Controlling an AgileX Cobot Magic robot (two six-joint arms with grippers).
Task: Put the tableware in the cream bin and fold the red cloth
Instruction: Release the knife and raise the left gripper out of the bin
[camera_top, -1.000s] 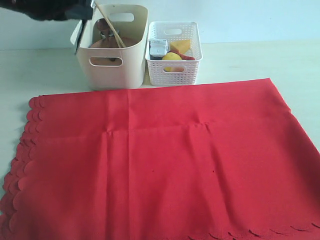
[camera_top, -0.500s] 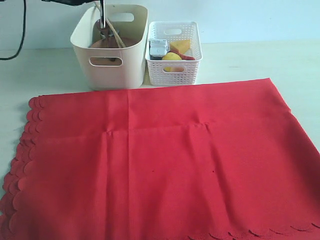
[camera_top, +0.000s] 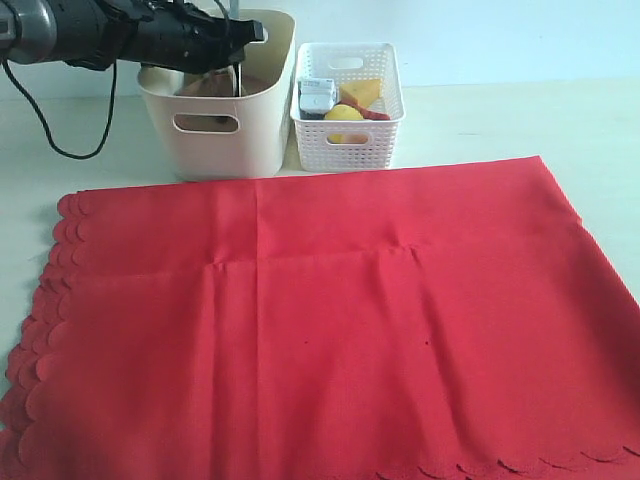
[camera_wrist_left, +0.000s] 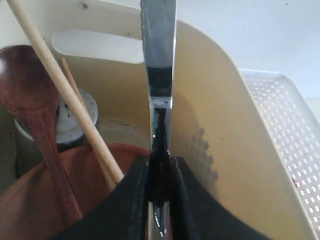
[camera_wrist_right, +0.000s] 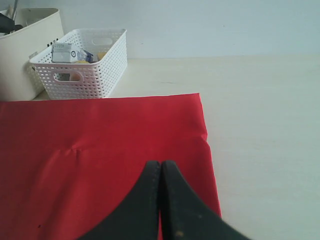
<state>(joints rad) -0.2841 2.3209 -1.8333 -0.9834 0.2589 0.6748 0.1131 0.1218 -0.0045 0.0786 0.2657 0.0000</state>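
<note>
Lower than half a second ago, the left arm now stretches in from the left of the exterior view and its left gripper hangs over the open top of the cream bin. A second ago the knife was slanting by the bin's left wall.

The wrist view shows the black fingers of this claw clamped on the handle end of the metal knife. Its blade points away from the camera, close along the bin's inner wall. Inside the bin a dark wooden spoon and wooden chopsticks lean over a round brown wooden plate, with a steel cup behind them. Whether the knife touches anything inside cannot be told.

Just beside the bin, on its right, stands the white lattice basket with a small carton, a cheese wedge and a lemon.

The red cloth lies spread flat and unfolded across the pale table in front of both containers, its scalloped edge to the left and along the near side. It has not shifted.

The right gripper hangs over the cloth's right part with its jaws pressed together and nothing between them.
</note>
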